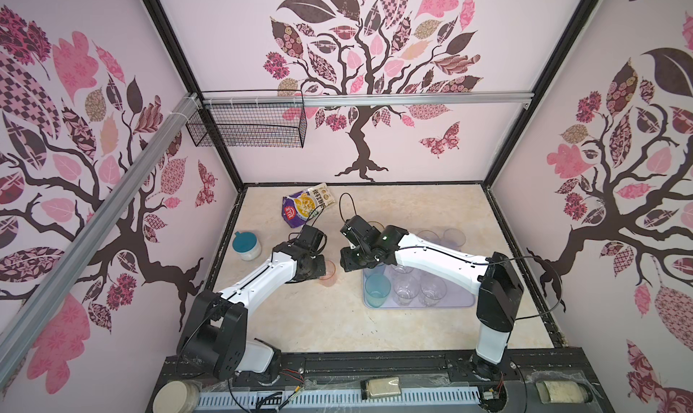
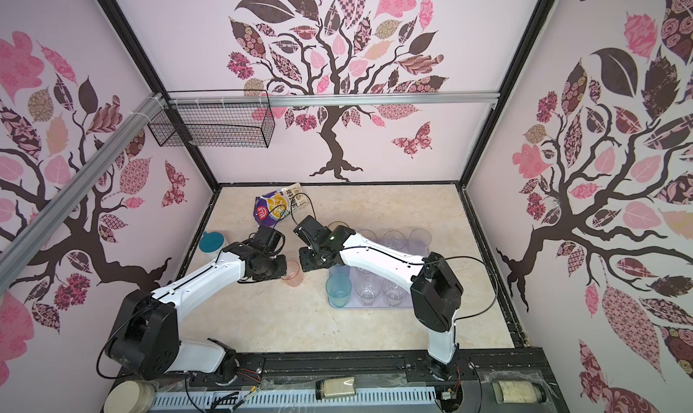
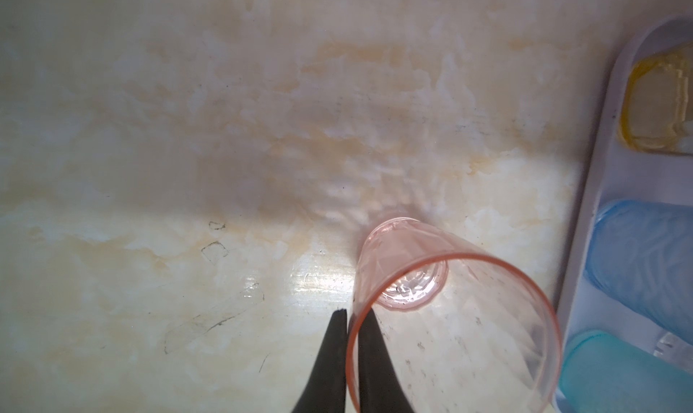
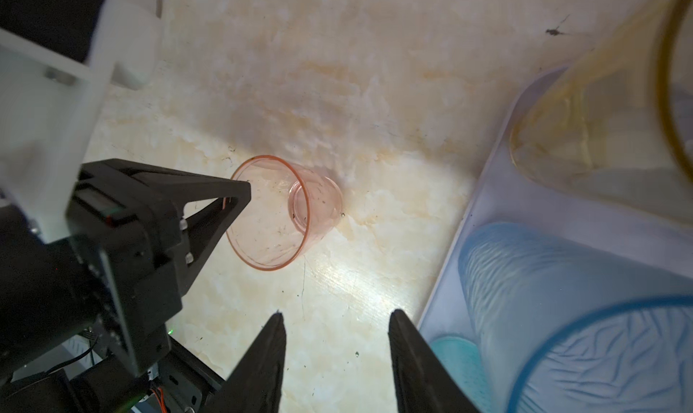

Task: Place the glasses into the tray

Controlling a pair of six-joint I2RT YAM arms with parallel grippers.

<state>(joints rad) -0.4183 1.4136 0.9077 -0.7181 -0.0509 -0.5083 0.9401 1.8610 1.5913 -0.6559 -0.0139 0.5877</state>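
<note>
A small pink glass (image 1: 330,274) (image 2: 293,275) stands on the marble table just left of the lavender tray (image 1: 412,307) (image 2: 375,307). My left gripper (image 3: 351,313) (image 1: 321,276) is shut on its rim (image 3: 450,317), one finger inside and one outside. My right gripper (image 4: 335,317) (image 1: 348,261) hangs open and empty over the table between the pink glass (image 4: 277,212) and the tray's edge (image 4: 487,223). In the tray stand a teal glass (image 1: 377,289), an amber one (image 3: 656,103), a blue one (image 3: 652,265) and several clear ones (image 1: 405,291).
A purple snack bag (image 1: 307,205) lies at the back of the table. At the left stands a white jar with a teal lid (image 1: 245,246). A wire basket (image 1: 247,126) hangs on the back wall. The two wrists are close together over the table's middle.
</note>
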